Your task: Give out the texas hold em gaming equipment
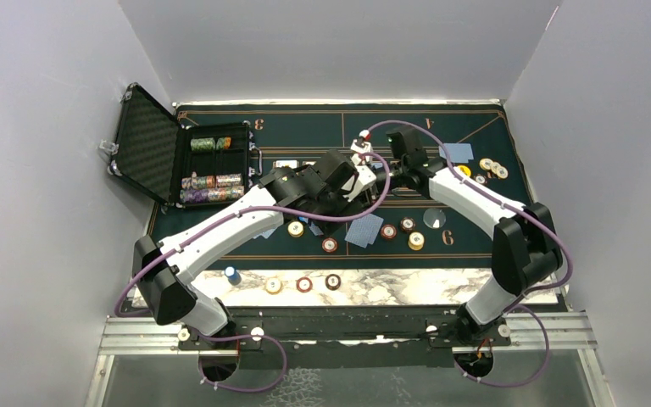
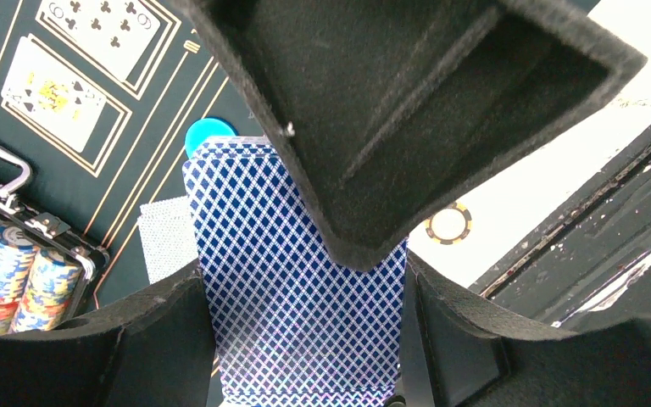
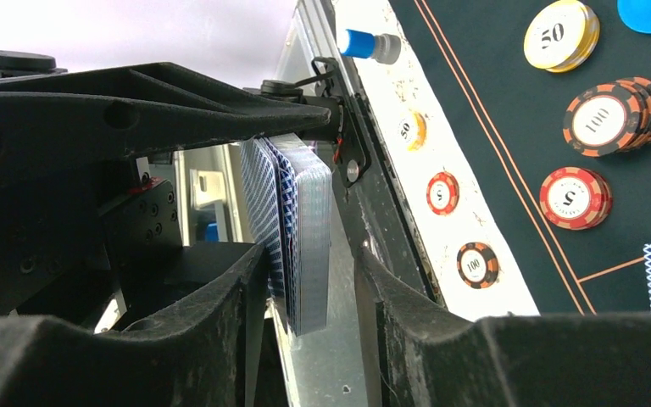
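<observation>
Dark green felt (image 1: 305,127) with orange lines covers most of the marble worktop (image 1: 407,284), with white walls all round. Above the middle of it, the deck of blue-backed cards (image 2: 288,254) is held in the air, clenched between the fingers of the left hand (image 2: 305,356). The right hand (image 3: 314,297) straddles the same deck from the other side, one finger close against a card and a gap showing at the other (so not clamped on it). Beneath them on the felt lie face-down cards (image 1: 364,229), scattered chips (image 1: 329,245), a clear disc (image 1: 434,218), a blue disc (image 2: 212,136) and two face-up cards (image 2: 51,106). Three more chips (image 1: 304,284) sit in a row on the bare marble strip. At the far left a black case (image 1: 148,144) stands open, with chip rows (image 1: 212,181) inside.
</observation>
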You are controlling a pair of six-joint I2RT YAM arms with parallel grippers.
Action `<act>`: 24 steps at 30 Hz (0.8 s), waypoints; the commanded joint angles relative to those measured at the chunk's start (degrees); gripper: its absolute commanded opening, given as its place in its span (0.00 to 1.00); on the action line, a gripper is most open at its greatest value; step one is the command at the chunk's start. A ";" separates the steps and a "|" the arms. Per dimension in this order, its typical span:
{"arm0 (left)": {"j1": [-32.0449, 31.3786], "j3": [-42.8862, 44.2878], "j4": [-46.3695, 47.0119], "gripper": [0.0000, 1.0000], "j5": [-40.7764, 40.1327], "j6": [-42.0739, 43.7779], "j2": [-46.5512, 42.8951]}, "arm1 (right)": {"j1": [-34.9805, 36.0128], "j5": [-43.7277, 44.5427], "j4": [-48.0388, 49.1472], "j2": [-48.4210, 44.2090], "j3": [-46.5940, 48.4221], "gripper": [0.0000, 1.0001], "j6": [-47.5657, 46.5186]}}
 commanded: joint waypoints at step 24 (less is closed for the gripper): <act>-0.52 1.74 0.58 0.00 0.99 0.60 -0.28 | 1.03 4.12 4.77 1.07 0.70 0.58 2.88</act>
